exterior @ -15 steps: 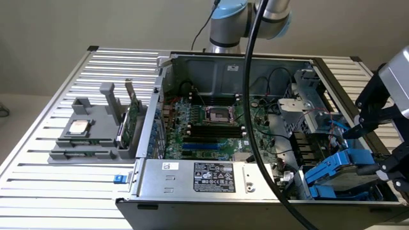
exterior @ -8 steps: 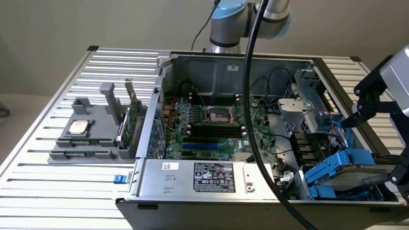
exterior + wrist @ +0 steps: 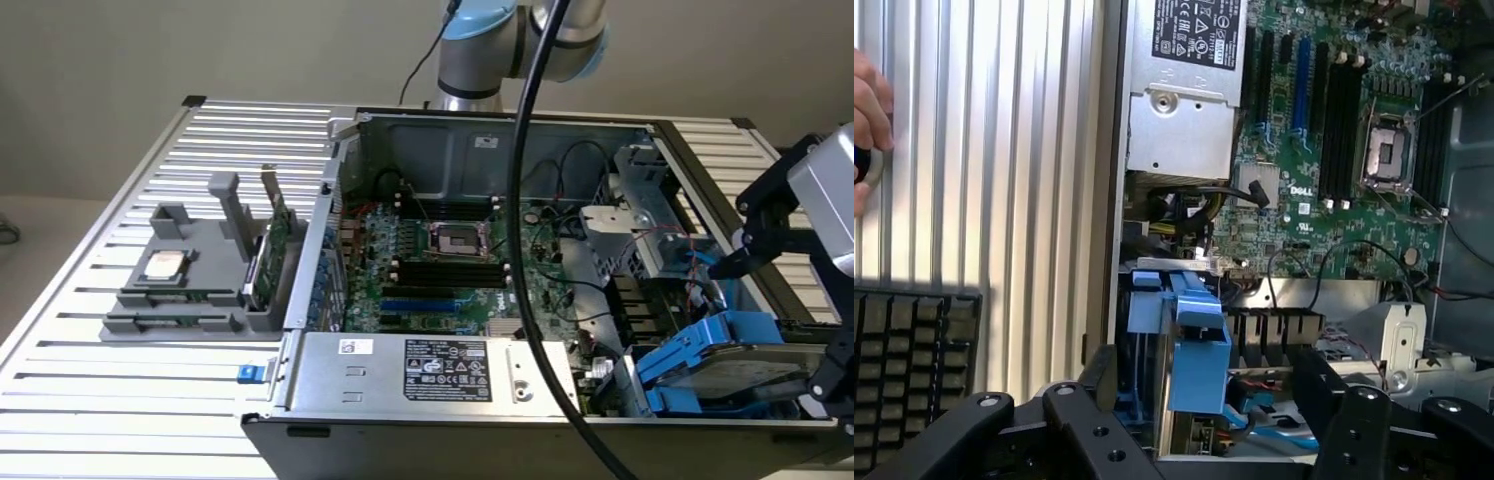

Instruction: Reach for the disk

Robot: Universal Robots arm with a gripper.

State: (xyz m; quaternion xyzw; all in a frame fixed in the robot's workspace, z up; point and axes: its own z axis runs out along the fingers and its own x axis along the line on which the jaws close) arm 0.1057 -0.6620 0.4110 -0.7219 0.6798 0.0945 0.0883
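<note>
Wrist view, end effector (image 3: 1204, 420) seemingly over disk (image 3: 1192, 340)

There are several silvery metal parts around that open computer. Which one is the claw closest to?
The disk in its blue carrier rails, at the case's corner on the exterior view's right. The claw hovers right by it, while the power supply box and the small CPU chip lie farther off.

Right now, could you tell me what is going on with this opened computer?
A robot arm's gripper hangs over the corner of the open computer case where the disk sits in its blue carrier rails. The open fingers flank the blue carrier from above without holding it. The motherboard and the large silver box lie untouched, and a person's hand rests on the ribbed table.
</note>
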